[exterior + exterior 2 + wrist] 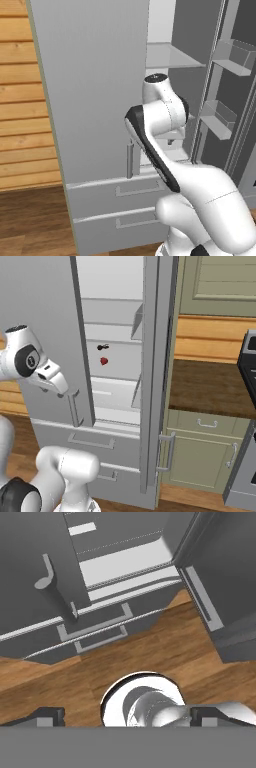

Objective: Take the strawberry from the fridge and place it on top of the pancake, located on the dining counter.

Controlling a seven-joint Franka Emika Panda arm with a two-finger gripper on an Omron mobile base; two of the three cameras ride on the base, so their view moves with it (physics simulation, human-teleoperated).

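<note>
Showing inside the fridge (pixel 115 331), right base view catches strawberry (pixel 104 361).

Left base view: behind arm, close, facing the fridge (pixel 95 100) front. Right base view: from the other side, facing its open compartment. Both share fridge and drawers. Hand view: looks down at lower drawers (pixel 95 632) and floor (pixel 165 647).

I'm seeing the fridge (pixel 95 90) in matt light grey, smooth like painted metal, white shelves inside. My arm (pixel 200 185) looks glossy white plastic. Below the fridge, the floor (pixel 165 647) is warm, grained wood planks.
</note>
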